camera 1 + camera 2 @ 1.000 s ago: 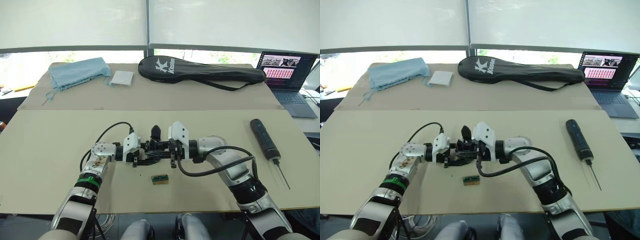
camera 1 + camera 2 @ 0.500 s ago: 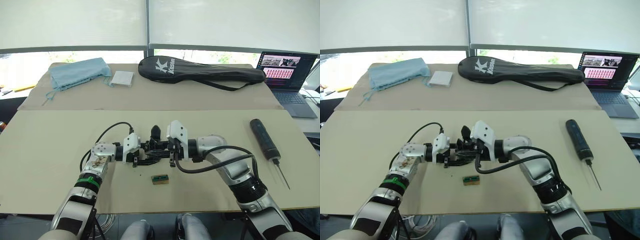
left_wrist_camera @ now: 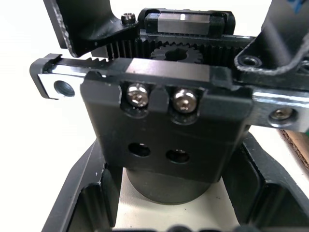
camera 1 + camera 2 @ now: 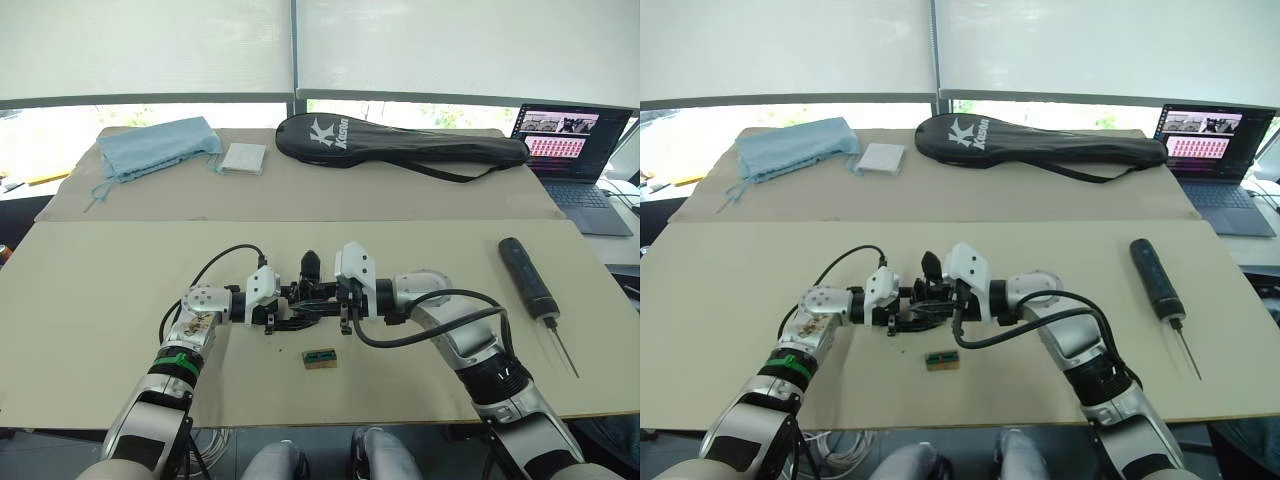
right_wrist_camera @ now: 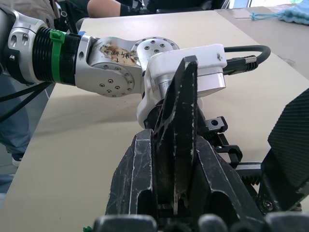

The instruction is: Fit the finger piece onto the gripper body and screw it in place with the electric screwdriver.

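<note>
Gripper body (image 3: 164, 140) in frame centre on counter (image 4: 90, 300), left gripper (image 4: 285, 312) jaws clamped on both its sides. Right gripper (image 4: 335, 300) jaws pinch finger piece (image 5: 179, 130), right next to body. Electric screwdriver (image 4: 529, 280) lies alone far right, near counter edge. Small green box (image 4: 320, 357) just below, apart. Lots of bare counter left.

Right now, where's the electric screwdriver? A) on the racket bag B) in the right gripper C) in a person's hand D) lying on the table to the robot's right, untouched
D: the electric screwdriver lies flat on the table, well off to the right of both grippers, which meet around the gripper body at the middle.
</note>
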